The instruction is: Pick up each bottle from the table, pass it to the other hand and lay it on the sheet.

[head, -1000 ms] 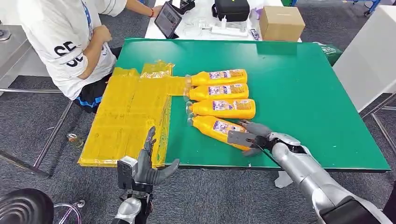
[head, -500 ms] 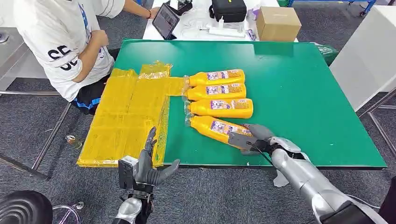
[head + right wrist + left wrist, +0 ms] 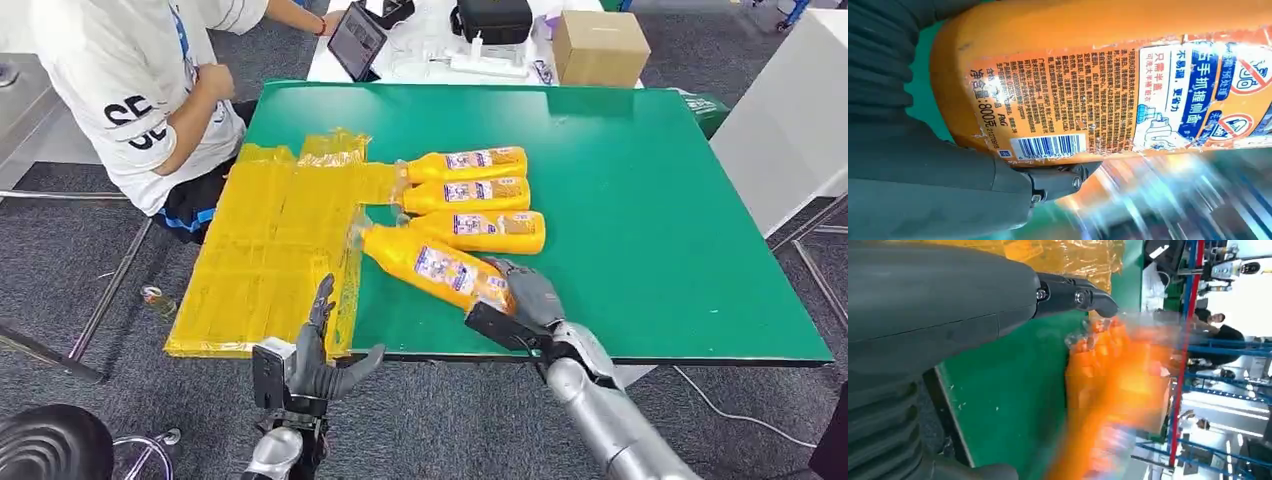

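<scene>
1. Right hand (image 3: pixel 525 300) grips the near orange bottle (image 3: pixel 435 267) by its base end. The bottle is tilted, cap end pointing far-left toward the yellow sheet (image 3: pixel 270 250). Whether it's clear of the green counter (image 3: pixel 640 200) or resting on it, I can't tell.
2. Right wrist view confirms it: label and barcode side of the bottle (image 3: pixel 1108 85) sits right against the hand, thumb (image 3: pixel 1048 182) along its edge. Base grip leaves the neck half free, which makes sense for a handover.
3. Left hand (image 3: pixel 320 360) holds nothing, fingers apart and pointing up, just off the near counter edge beside the sheet's near corner. Looks staged as the receiver.
4. Left wrist view: bottle is an orange blur beyond the fingers (image 3: pixel 1073 295), not touching them.
5. Three other bottles (image 3: pixel 465 195) lie side by side on the counter, caps toward the sheet, the far one's cap touching it. None lies on the sheet proper.
6. Judgement: transfer step, first bottle, handover not yet made.
7. Person in a white shirt (image 3: pixel 140 90) sits at the far-left corner, hands off the counter.
</scene>
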You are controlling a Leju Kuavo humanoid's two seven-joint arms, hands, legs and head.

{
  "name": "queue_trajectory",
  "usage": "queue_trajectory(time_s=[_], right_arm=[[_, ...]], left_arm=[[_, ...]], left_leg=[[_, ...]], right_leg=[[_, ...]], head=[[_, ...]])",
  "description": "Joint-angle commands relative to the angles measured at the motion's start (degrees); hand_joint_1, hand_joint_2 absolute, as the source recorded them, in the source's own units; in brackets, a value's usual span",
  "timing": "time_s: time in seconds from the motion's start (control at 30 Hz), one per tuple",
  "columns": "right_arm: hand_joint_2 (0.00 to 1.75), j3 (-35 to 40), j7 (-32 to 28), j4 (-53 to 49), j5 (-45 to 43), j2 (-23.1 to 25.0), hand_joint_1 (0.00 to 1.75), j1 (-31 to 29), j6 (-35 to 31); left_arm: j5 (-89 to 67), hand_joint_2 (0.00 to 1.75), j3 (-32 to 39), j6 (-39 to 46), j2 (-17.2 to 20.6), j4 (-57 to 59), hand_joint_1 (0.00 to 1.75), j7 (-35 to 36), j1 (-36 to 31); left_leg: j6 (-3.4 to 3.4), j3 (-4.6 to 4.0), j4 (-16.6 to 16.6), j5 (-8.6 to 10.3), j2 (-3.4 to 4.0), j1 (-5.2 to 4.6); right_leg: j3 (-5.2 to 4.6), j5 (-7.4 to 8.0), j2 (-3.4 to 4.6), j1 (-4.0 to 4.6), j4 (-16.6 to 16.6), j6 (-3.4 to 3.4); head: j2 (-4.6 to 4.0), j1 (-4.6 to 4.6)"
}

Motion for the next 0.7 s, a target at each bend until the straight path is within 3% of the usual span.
queue_trajectory(time_s=[0.03,0.17,0.37,0.47,0.53,0.63,0.67,0.7], right_arm=[[1.75,-14.36,-14.73,-31.68,-2.68,13.92,1.75,16.75,-19.57],[1.75,-17.9,-15.55,-33.72,-5.71,16.15,1.75,19.53,-19.57],[1.75,-16.17,-15.55,-28.15,-11.14,14.31,1.75,19.35,-19.57],[1.75,-14.23,-15.55,-23.26,-13.77,13.5,1.75,18.84,-14.83],[1.75,-11.27,-15.55,-16.91,-14.04,13.09,1.75,18.66,-6.71],[1.75,-8.18,-15.55,-12.77,-14.72,13.23,1.75,18.54,-4.83],[1.75,-8.18,-15.55,-12.77,-14.72,13.23,1.75,18.54,-4.83],[1.75,-8.18,-15.55,-12.77,-14.72,13.23,1.75,18.54,-4.83]], left_arm=[[8.87,1.75,-2.97,-5.37,-0.29,-3.9,0.0,3.41,0.57],[12.68,1.75,-4.68,-5.49,0.65,-6.53,0.0,4.64,1.11],[15.6,1.75,-4.74,-6.42,1.24,-8.99,0.0,5.34,2.43],[18.76,1.75,-5.3,-9.62,1.85,-9.92,0.0,6.61,3.08],[24.76,1.75,-6.94,-17.46,2.9,-10.77,0.0,8.2,3.62],[27.4,1.75,-8.14,-20.99,3.4,-11.98,0.0,8.79,4.21],[27.4,1.75,-8.14,-20.99,3.4,-11.98,0.0,8.79,4.21],[27.4,1.75,-8.14,-20.99,3.4,-11.98,0.0,8.79,4.21]], left_leg=[[0.02,0.03,0.03,-0.15,-0.09,0.03],[0.09,0.11,0.07,-0.25,-0.2,0.05],[-0.03,0.03,-0.04,-0.23,-0.08,-0.01],[-0.02,0.23,-0.14,-0.26,0.0,0.02],[-0.01,0.19,-0.12,-0.25,0.02,0.02],[-0.04,0.13,-0.11,-0.22,-0.01,0.03],[0.02,0.49,-0.21,-0.34,0.11,0.08],[-0.03,0.14,-0.12,-0.22,0.01,0.03]], right_leg=[[0.03,-0.2,-0.16,0.07,0.07,-0.2],[0.21,-0.39,-0.24,0.09,0.01,-0.11],[0.07,-0.23,-0.06,-0.01,-0.06,-0.07],[0.24,-0.21,-0.02,0.04,-0.18,-0.12],[0.2,-0.21,0.02,0.04,-0.17,-0.1],[0.12,-0.18,0.03,0.03,-0.15,-0.03],[0.47,-0.26,0.07,0.12,-0.29,-0.19],[0.12,-0.19,0.04,0.04,-0.15,-0.04]], head=[[0.0,-0.04],[0.0,0.02],[0.0,0.02],[0.0,0.04],[0.0,0.02],[0.0,0.02],[0.0,0.02],[0.0,0.02]])
